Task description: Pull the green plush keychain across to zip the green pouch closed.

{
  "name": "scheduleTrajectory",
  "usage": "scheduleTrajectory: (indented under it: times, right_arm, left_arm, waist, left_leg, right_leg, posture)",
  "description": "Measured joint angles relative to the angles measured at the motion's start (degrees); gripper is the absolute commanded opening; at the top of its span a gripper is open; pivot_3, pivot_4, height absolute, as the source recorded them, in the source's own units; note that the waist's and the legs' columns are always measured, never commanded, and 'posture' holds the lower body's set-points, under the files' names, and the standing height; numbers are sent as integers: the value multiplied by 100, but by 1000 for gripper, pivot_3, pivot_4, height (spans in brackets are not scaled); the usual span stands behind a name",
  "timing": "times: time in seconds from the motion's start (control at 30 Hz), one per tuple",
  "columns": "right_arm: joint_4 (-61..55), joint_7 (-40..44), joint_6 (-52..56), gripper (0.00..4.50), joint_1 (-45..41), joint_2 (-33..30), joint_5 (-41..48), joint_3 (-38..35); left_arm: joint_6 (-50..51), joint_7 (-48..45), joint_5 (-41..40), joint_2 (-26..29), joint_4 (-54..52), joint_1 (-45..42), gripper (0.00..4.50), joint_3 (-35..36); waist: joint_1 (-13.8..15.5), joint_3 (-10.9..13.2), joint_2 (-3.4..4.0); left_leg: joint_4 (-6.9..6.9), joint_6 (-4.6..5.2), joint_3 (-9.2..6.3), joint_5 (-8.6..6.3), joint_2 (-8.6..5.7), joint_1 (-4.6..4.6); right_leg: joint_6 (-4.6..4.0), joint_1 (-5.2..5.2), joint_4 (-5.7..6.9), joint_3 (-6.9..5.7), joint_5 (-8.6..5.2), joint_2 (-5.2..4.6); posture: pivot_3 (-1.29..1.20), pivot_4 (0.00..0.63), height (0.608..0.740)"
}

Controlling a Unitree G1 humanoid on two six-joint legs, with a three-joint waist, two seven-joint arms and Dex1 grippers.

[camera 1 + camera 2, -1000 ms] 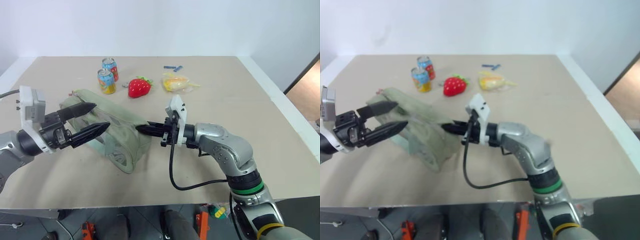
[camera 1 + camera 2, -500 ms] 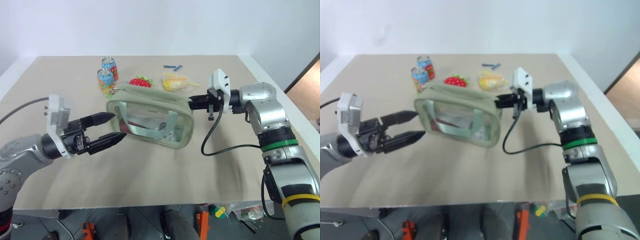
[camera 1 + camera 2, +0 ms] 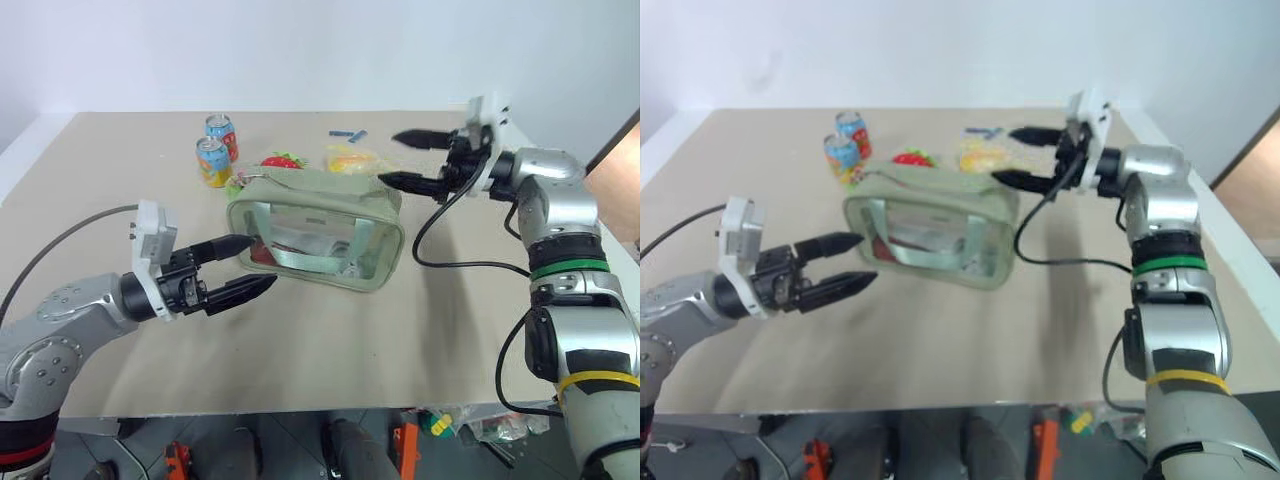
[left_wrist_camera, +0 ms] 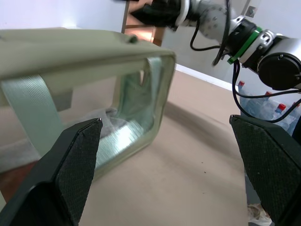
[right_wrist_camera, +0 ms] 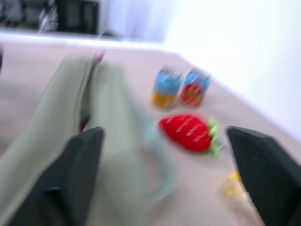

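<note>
The right gripper (image 3: 412, 158) has let go: half a second ago its fingers were clenched at the right end of the green pouch (image 3: 316, 228); now they are spread wide and empty, in the upper right of the left eye frame, apart from the pouch's corner. The pouch, lying slumped a second ago, now stands upright at the frame's centre on the tabletop (image 3: 330, 345), clear window facing the camera. Judgement: a release after setting the pouch upright suggests the zip stroke is still to come; the zipper is not yet shut.

The left gripper (image 3: 250, 268) has come closer to the pouch's lower left corner, fingers released, holding nothing.

The green plush keychain (image 3: 237, 182) appears as a small lime patch at the pouch's upper left corner, beside the strawberry toy (image 3: 281, 161); its identity there is uncertain.

The left wrist view gives the pouch's webbing strap (image 4: 34, 112) and window edge close up. The right wrist view adds the two cans (image 5: 181, 87) beyond the strawberry, and looks along the pouch's top.
</note>
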Motion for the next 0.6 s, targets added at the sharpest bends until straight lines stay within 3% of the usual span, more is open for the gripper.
scheduleTrajectory:
  times: [0.2,0.37,0.6]
  right_arm:
    - [-2284,-1117,1283,4463,1435,-205,434,-578]
    - [-4337,-1899,2595,4463,2688,-388,1056,-913]
    - [-5757,-2438,3544,4463,3548,-583,1607,-966]
  left_arm:
    - [-411,-610,766,70,151,-91,4500,-383]
    - [-1402,-580,1668,-453,389,-427,4500,-560]
    - [-1651,-592,1913,-685,391,-380,4500,-746]
  waist:
    - [20,1,3]
    - [18,1,6]
    - [-9,0,7]
  left_leg:
    - [-1,0,-4,0,-4,-9]
    - [9,0,-6,0,-7,-9]
    - [17,6,1,4,-6,0]
  right_leg:
    - [3,-5,-1,1,-3,-2]
    - [13,-1,-1,3,1,-4]
    - [17,2,0,13,8,-1]
  posture:
    - [0,150,740]
    - [0,150,740]
    - [0,150,740]
